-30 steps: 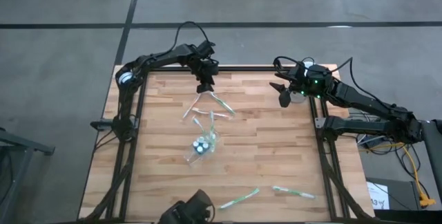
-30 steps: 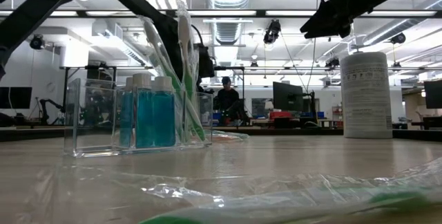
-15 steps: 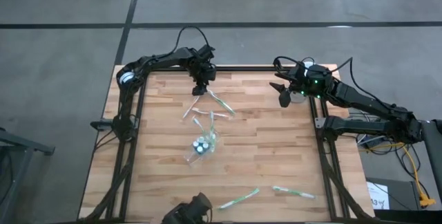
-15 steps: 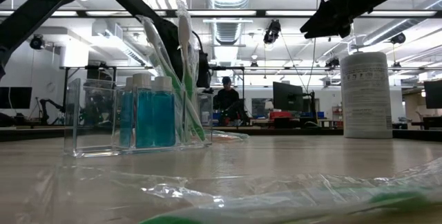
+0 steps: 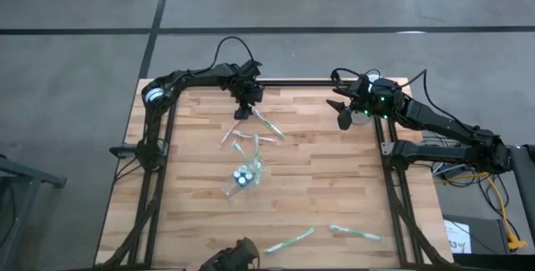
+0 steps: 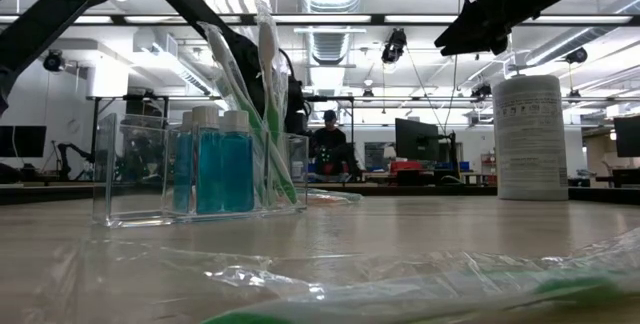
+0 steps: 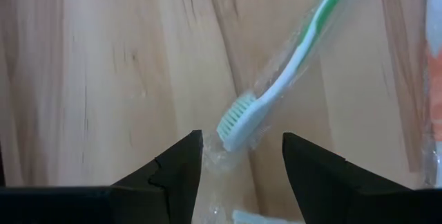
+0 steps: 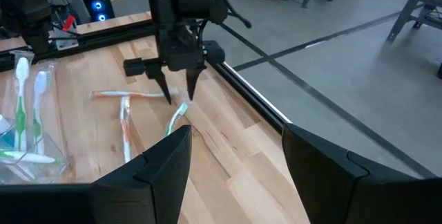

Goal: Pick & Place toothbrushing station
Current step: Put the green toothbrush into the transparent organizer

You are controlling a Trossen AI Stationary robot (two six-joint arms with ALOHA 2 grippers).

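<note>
The left pincer (image 5: pixel 242 112) hangs with its fingers apart near the far edge of the wooden surface (image 5: pixel 318 179), directly over the bristle end of a wrapped toothbrush (image 7: pixel 290 79), gripping nothing. This toothbrush has a green and white handle, pale bristles and a clear plastic sleeve. It lies flat on the surface; in the high view its long axis runs diagonally, the head toward the far edge under the pincer and the handle slanting toward the near right.

Just beside it lie two orange-handled toothbrushes (image 8: pixel 124 113), also wrapped, crossing each other.

Toward the middle of the surface stands a clear organiser (image 6: pixel 200 169) with blue bottles (image 6: pixel 222 169) in it and green-and-white toothbrushes (image 6: pixel 268 94) standing upright in one compartment.

Two more wrapped toothbrushes (image 5: pixel 291 239) lie well apart from these, near the front edge.

The right pincer (image 5: pixel 343 119) waits raised at the far right side of the surface, fingers spread, holding nothing. A white canister (image 6: pixel 528 136) stands on that side.
</note>
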